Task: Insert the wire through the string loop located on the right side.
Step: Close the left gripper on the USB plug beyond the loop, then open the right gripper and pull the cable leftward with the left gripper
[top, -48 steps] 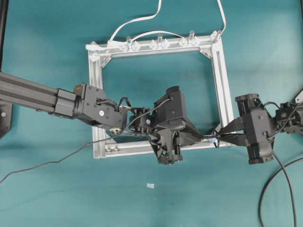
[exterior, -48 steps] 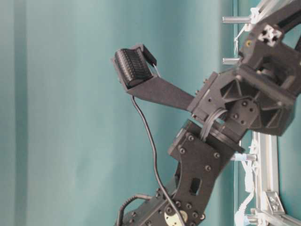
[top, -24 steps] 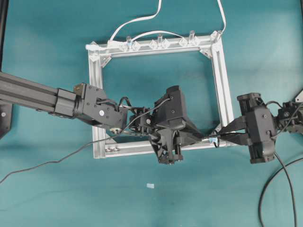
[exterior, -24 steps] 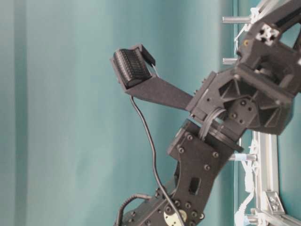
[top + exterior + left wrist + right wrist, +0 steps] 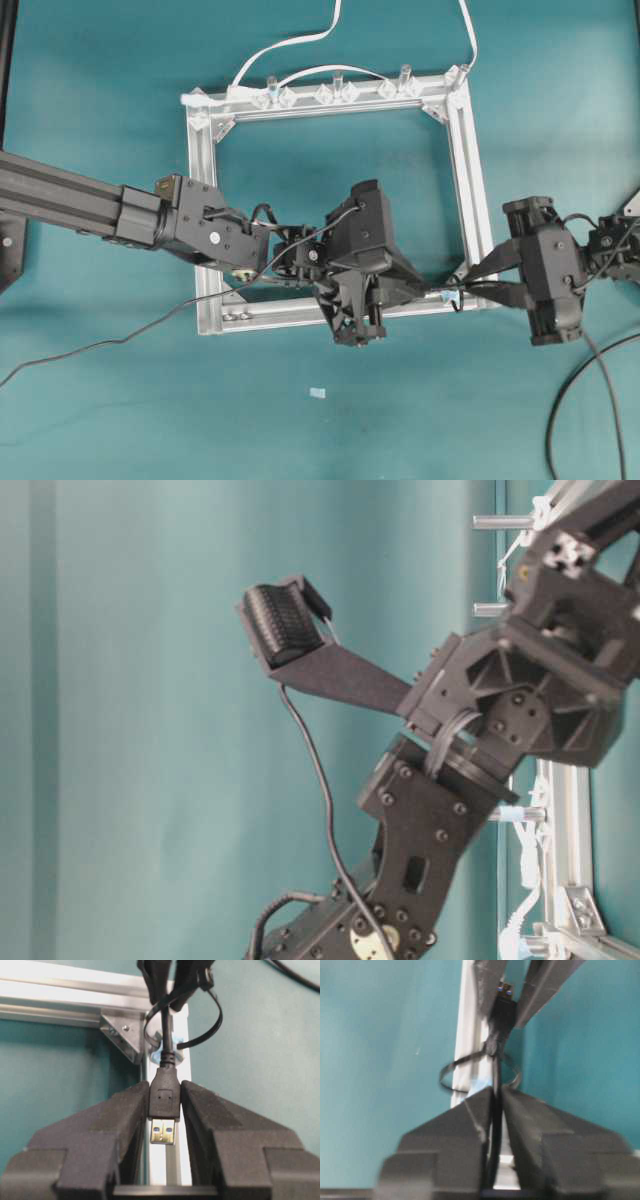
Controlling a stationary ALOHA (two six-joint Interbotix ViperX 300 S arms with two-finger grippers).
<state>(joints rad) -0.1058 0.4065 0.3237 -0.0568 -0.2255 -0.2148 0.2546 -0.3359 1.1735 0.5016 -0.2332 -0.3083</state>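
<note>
Surface: teal cloth surface (image 5: 100, 420), seen from overhead, carrying a square silver aluminium frame (image 5: 470, 170) with open cloth on all sides of it.
Frame edges: four rails around an open teal middle; clear pegs (image 5: 337, 80) stand along the far rail and white flat cables (image 5: 290, 45) run off the far edge.
Left pincer: the left pincer (image 5: 425, 292) reaches from the left across the frame's near rail toward its near right corner, clenched on the plug of the wire (image 5: 164, 1097); the plug's metal tip sticks out behind the fingers.
Wire: thin and black, it leaves the plug and runs on toward the right arm.
String loop: the string loop (image 5: 210, 1025) is a thin dark ring fixed to the near rail by a small pale clip, close to the corner bracket; the wire passes through it between the two pincers.
Right pincer: the right pincer (image 5: 468, 284) comes in from the right, just outside the right rail; it is released, its fingers a little apart with the wire running between them.
Gap between pincers: small, taken up by the loop and the rail.
Open room: wide bare cloth in front of the frame, apart from one small pale scrap (image 5: 317, 392); a thick black cable (image 5: 560, 410) curves at the near right edge.
</note>
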